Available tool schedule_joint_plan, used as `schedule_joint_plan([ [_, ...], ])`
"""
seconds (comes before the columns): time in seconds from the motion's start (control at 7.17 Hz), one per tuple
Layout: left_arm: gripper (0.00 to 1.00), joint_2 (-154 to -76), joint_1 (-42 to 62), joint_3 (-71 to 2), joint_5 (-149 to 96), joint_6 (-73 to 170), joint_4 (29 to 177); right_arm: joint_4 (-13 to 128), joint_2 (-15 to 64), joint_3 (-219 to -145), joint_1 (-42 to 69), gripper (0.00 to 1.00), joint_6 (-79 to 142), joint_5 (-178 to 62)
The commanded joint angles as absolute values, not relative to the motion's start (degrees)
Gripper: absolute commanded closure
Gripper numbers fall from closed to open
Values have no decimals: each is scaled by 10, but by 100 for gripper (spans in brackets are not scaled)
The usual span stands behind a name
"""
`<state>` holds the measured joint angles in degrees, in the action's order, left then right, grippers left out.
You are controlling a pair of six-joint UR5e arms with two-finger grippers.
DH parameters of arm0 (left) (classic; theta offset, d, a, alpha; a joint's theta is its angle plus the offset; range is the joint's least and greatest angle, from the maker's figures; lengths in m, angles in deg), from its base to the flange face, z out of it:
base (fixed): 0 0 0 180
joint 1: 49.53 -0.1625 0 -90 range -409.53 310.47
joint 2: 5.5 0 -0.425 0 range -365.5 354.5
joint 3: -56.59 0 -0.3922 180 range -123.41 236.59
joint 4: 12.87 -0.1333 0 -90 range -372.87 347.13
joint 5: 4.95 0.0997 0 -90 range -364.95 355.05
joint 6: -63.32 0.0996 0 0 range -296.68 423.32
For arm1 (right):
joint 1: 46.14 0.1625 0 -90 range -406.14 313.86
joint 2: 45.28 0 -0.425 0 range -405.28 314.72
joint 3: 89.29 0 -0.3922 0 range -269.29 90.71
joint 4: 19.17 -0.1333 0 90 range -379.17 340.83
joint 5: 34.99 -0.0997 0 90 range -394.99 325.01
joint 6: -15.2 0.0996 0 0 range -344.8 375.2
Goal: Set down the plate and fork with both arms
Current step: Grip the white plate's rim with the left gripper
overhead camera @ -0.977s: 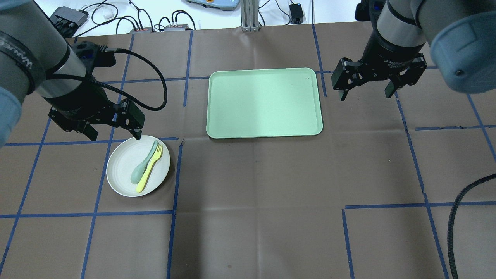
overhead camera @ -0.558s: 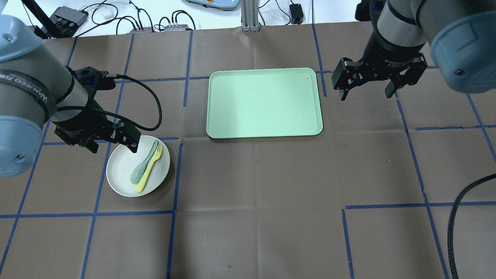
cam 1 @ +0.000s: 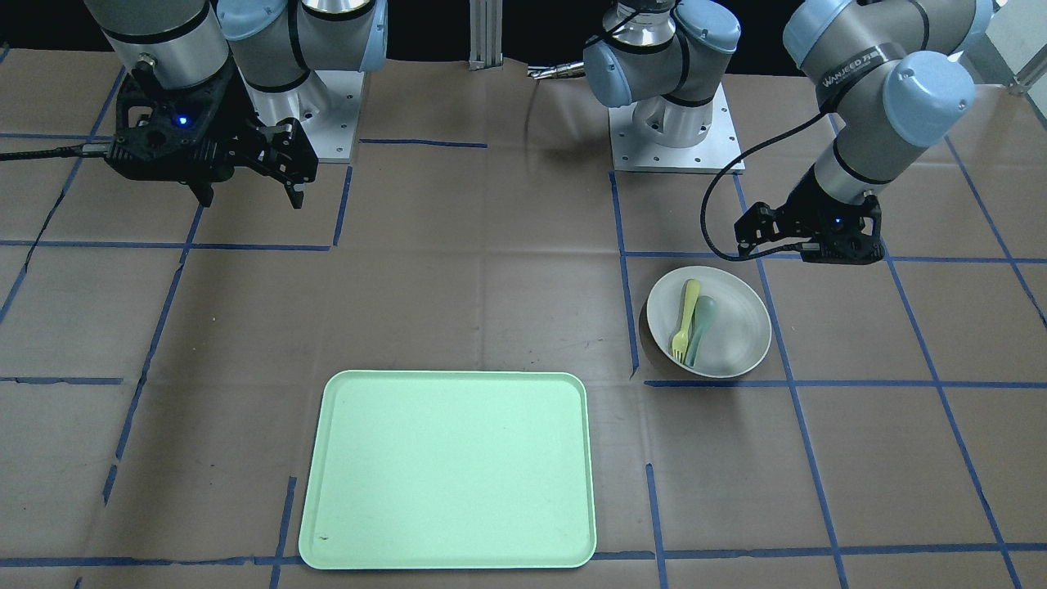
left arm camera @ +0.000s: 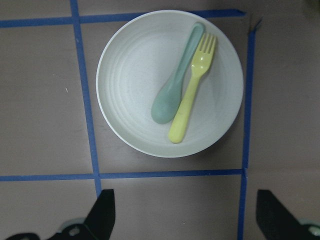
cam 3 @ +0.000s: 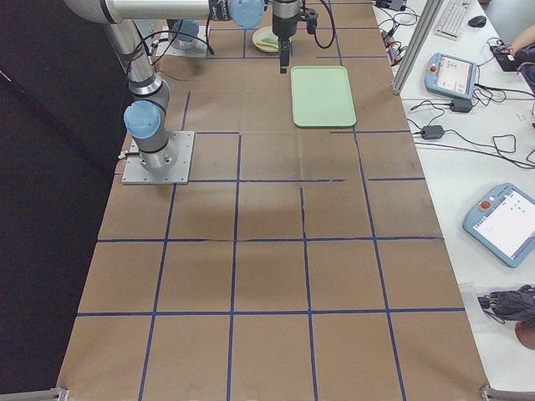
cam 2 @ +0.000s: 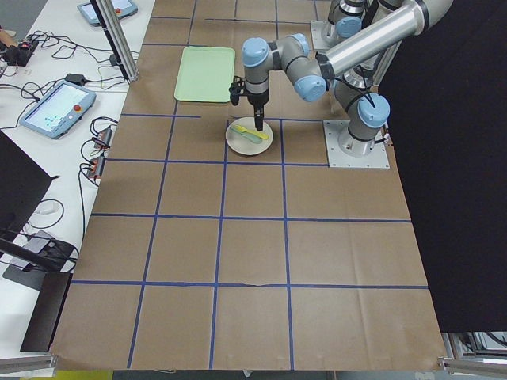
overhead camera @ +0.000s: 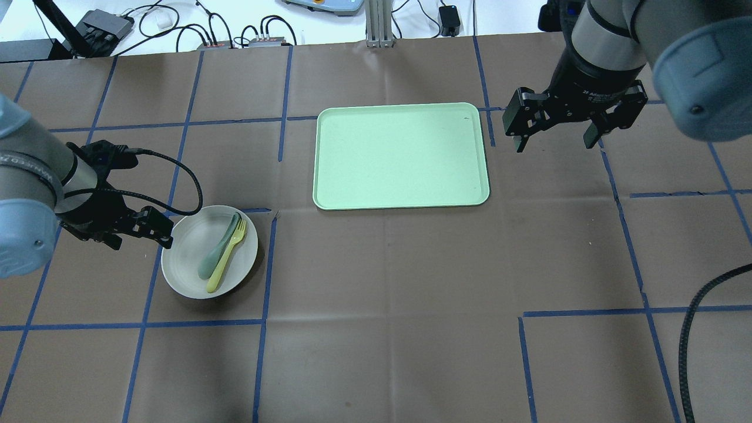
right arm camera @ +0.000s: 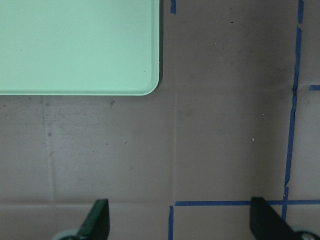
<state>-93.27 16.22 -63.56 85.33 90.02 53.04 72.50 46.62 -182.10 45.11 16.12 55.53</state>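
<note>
The off-white plate (overhead camera: 183,261) lies on the table at the left, also in the front view (cam 1: 740,327) and the left wrist view (left arm camera: 127,90). The pale-yellow fork (overhead camera: 226,259) (left arm camera: 192,95) lies in it beside a grey-green spoon (overhead camera: 217,247). My left gripper (overhead camera: 141,242) (cam 1: 806,255) is open and empty, well above the table near the plate's left rim; in its wrist view (left arm camera: 185,196) the plate lies ahead of the fingertips, not between them. My right gripper (overhead camera: 554,145) (cam 1: 249,199) (right arm camera: 178,205) is open and empty, hovering right of the tray.
The mint-green tray (overhead camera: 402,155) (cam 1: 450,470) lies at the table's middle, far side; its corner shows in the right wrist view (right arm camera: 75,45). Blue tape lines grid the brown table. Cables and boxes lie beyond the far edge.
My left arm has swung from behind the plate to its left side, toward me, and looks lower. The plate, fork and spoon have not moved. The right arm has not moved.
</note>
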Motion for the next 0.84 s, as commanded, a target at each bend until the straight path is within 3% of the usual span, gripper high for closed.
schedule_joint_plan([
  [0.0, 0, -1007, 121, -658, 847, 973, 420, 725, 466, -1821, 451, 0, 160, 556],
  [0.7, 14, -1082, 92, -658, 770, 974, 408, 725, 466, -1821, 451, 0, 160, 556],
])
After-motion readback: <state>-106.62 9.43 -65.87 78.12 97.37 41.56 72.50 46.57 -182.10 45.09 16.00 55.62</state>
